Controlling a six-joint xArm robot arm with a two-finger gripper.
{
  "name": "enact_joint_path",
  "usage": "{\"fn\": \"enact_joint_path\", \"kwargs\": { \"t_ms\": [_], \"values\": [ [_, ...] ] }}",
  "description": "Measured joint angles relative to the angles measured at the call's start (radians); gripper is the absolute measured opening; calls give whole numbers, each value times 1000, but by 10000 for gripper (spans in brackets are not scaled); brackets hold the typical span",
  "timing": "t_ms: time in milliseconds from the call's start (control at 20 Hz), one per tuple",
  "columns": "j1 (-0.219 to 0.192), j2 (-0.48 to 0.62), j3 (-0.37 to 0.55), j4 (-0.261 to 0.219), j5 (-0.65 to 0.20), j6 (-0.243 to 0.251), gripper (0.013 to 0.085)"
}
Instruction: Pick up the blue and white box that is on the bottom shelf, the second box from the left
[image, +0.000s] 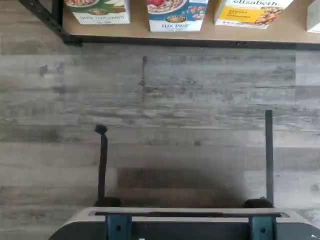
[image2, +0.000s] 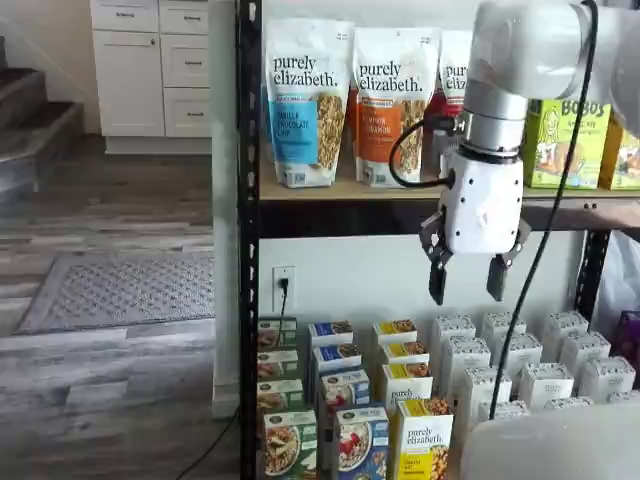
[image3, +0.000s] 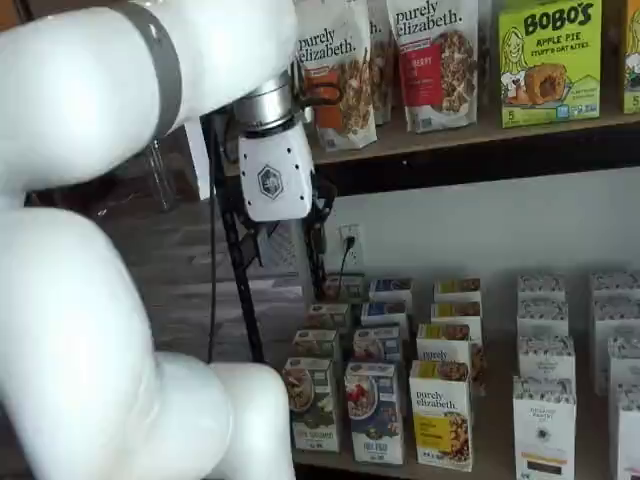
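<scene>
Blue and white box (image2: 360, 443) fronts its row, bottom shelf (image3: 490, 462).

White arm (image3: 90, 200) bulking large in a shelf view, forearm reaching across to the wrist. Gripper (image2: 468, 280) hanging straight down from a white body, two black fingers (image2: 438, 278) spread with a plain gap, nothing between them, cable (image2: 545, 230) trailing alongside
</scene>
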Motion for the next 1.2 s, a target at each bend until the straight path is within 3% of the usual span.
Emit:
{"fn": "enact_joint_path", "kwargs": {
  "t_ms": [150,650,1200],
  "values": [
    [-38,-52,47,70,-79,-46,850],
    [-34,-35,48,43,-94,-40,850],
    [-14,56,109,24,-256,-26,850]
  ]
}}
